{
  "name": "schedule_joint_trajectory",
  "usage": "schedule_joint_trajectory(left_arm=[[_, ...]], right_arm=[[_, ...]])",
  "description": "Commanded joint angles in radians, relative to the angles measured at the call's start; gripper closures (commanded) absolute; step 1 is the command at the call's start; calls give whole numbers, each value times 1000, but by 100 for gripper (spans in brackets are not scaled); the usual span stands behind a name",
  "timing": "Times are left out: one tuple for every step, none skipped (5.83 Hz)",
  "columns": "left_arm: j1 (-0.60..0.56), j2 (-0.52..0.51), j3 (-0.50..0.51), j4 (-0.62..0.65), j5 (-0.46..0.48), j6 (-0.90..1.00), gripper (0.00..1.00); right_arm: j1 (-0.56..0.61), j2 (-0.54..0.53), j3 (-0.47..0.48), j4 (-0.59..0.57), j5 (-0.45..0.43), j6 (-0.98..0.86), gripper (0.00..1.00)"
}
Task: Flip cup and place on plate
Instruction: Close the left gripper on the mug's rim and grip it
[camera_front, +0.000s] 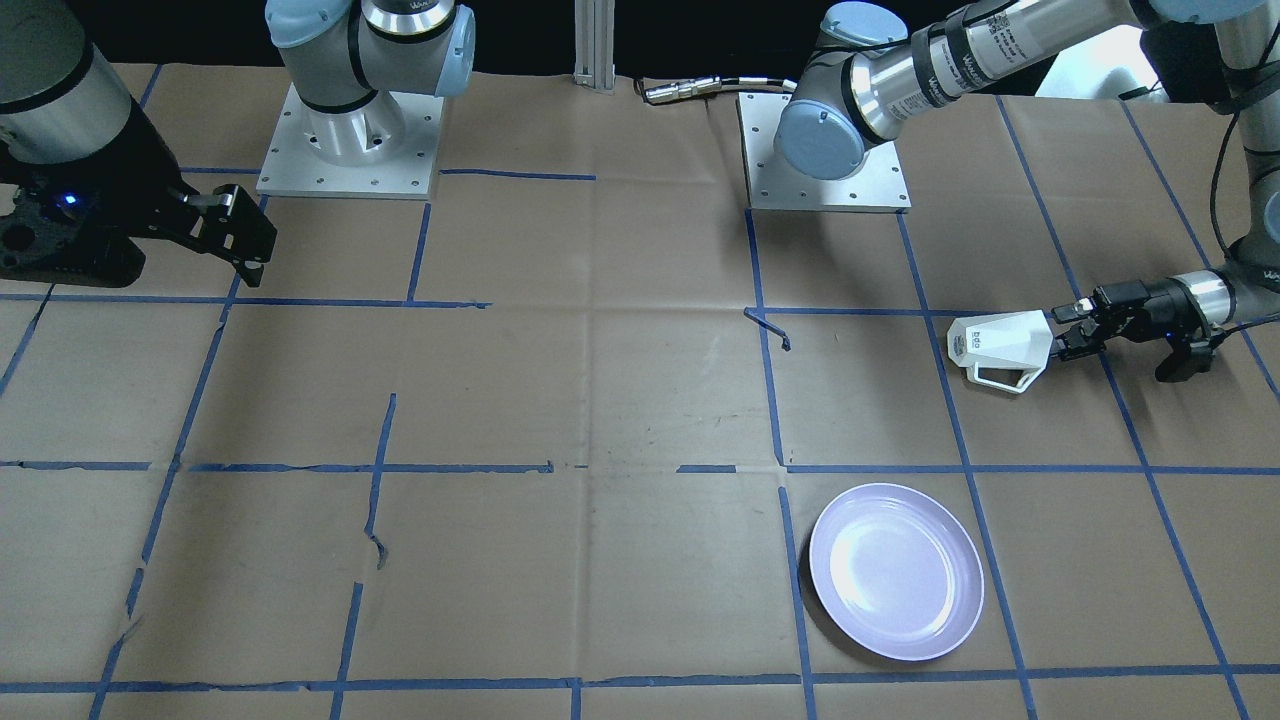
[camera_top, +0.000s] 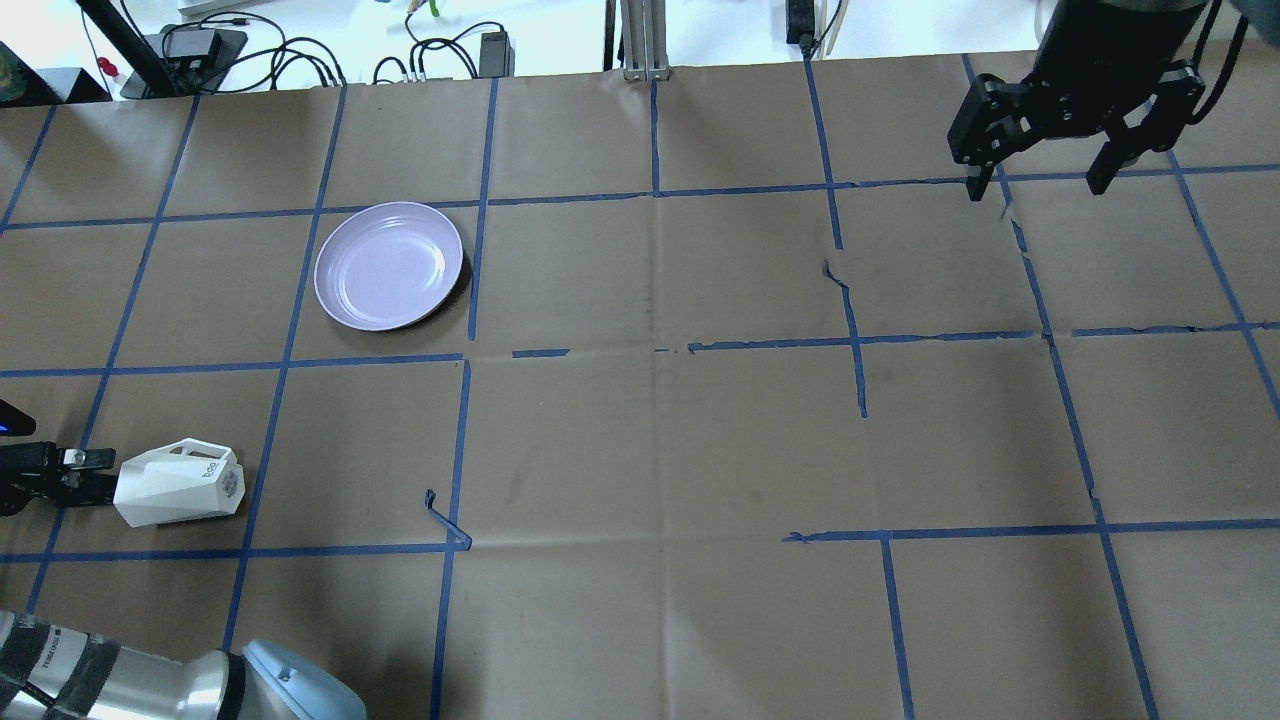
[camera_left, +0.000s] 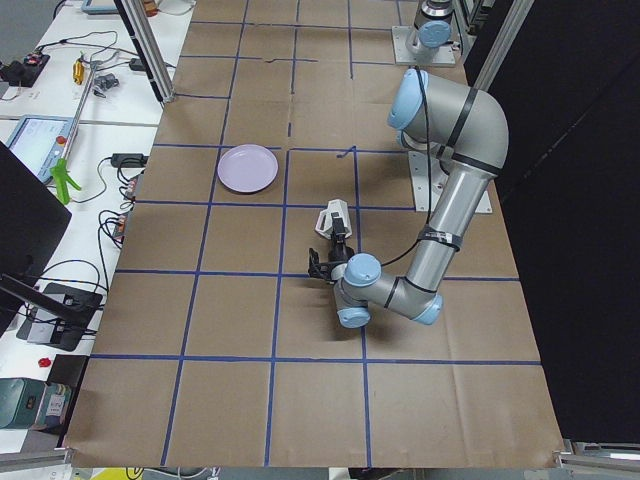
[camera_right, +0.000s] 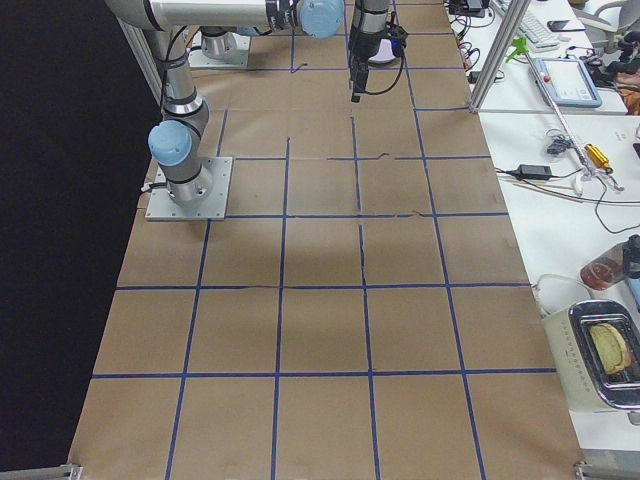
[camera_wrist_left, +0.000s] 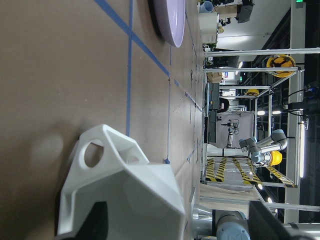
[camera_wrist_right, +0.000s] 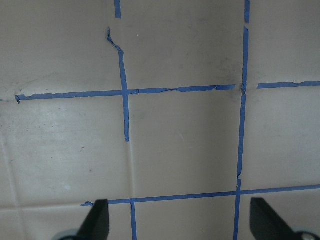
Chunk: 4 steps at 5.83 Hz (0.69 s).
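Note:
The white faceted cup (camera_front: 1000, 350) lies on its side, its printed base pointing away from my left gripper (camera_front: 1066, 330). The left gripper is open at the cup's rim, low over the paper. The cup also shows in the overhead view (camera_top: 180, 487), the exterior left view (camera_left: 336, 215) and the left wrist view (camera_wrist_left: 125, 195). The pale lavender plate (camera_front: 896, 571) lies empty on the table, apart from the cup; it also shows in the overhead view (camera_top: 388, 265). My right gripper (camera_top: 1038, 185) hangs open and empty over the far side of the table (camera_front: 242, 232).
Brown paper with a grid of blue tape (camera_top: 655, 350) covers the table. Both arm bases (camera_front: 350, 130) stand on metal plates at the robot's edge. Cables and adapters (camera_top: 300, 60) lie beyond the far edge.

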Motion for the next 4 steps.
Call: schedule_joint_trajectory(left_arm=[[0,3,0,-3,4,23,37],[0,-2,3,-3,6,59,66],[0,-11,9,-2,7,69,88],[0,-8,15,-3,7,69,100]], right_arm=[[0,0,0,-1,0,0,0],[0,0,0,0,0,0,0],[0,0,0,0,0,0,0],[0,0,0,0,0,0,0]])
